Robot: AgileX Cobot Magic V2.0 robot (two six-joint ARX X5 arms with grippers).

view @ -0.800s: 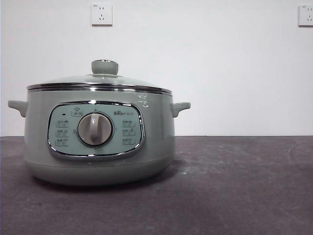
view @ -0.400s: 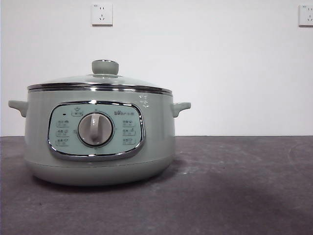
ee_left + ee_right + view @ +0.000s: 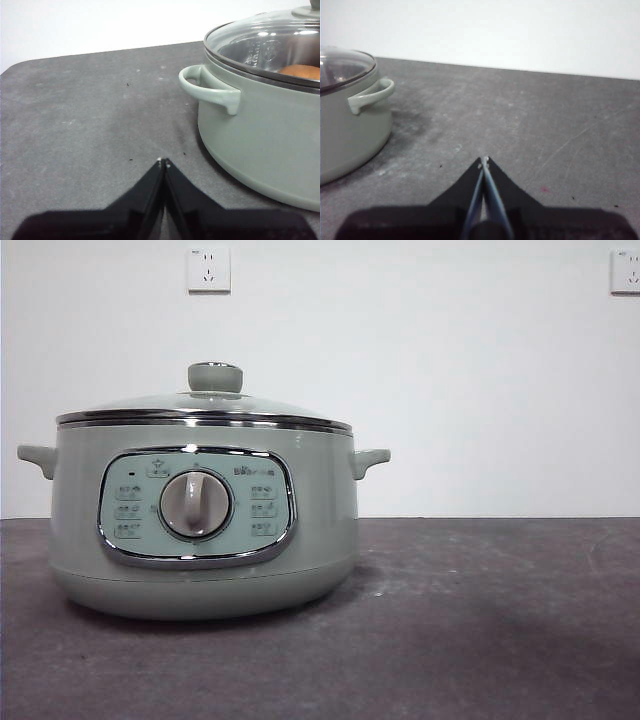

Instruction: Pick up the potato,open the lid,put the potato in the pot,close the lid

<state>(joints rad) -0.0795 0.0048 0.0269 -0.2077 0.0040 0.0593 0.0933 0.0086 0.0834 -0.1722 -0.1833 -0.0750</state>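
The sage-green pot (image 3: pixel 205 530) stands at the left of the dark table, its glass lid (image 3: pixel 200 405) seated on the rim with the pale green knob (image 3: pixel 215 376) on top. Through the glass in the left wrist view, the orange-brown potato (image 3: pixel 301 71) lies inside the pot (image 3: pixel 260 130) under the lid (image 3: pixel 265 42). My left gripper (image 3: pixel 163 162) is shut and empty, low over the table beside the pot's side handle (image 3: pixel 207 90). My right gripper (image 3: pixel 484 161) is shut and empty, off the pot's (image 3: pixel 347 125) other side handle (image 3: pixel 370 96). Neither arm shows in the front view.
A white wall with two sockets (image 3: pixel 208 270) (image 3: pixel 625 271) stands behind the table (image 3: pixel 480 620). The table's far corner edge (image 3: pixel 10 70) shows in the left wrist view.
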